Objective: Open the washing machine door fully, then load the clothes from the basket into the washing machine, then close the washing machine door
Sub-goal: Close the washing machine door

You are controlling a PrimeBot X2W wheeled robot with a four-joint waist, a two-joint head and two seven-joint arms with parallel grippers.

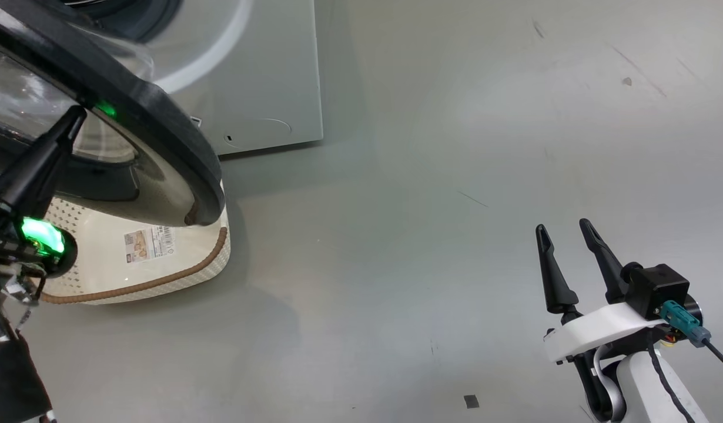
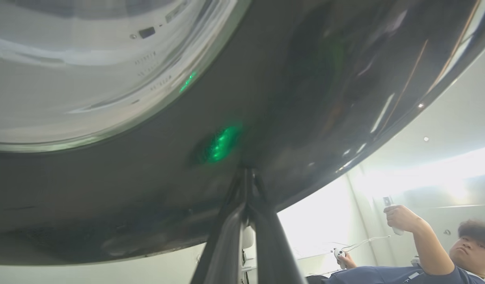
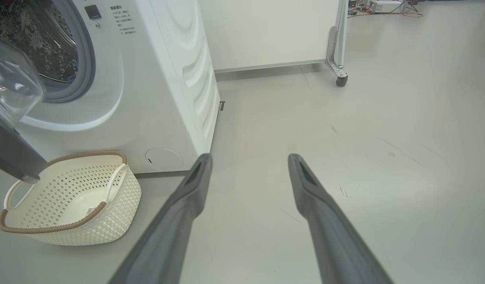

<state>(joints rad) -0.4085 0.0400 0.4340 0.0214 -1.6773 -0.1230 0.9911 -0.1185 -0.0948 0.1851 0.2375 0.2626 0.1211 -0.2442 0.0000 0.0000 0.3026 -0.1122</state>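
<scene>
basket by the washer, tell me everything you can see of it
The basket is small, rectangular, cream-white plastic by its look, with perforated walls, a brown woven-look rim and white loop handles. A label sticker lies on its bottom; otherwise its inside looks empty. It stands upright on the grey floor before the washing machine, partly under the open washing machine door. Whether the door touches it cannot be told.

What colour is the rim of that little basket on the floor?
Brown, like woven rope, on the cream-white perforated basket. Shows best in the right wrist view.

basket (image 3: 120, 209) by washing machine (image 3: 155, 102), door (image 3: 10, 152) open
</scene>
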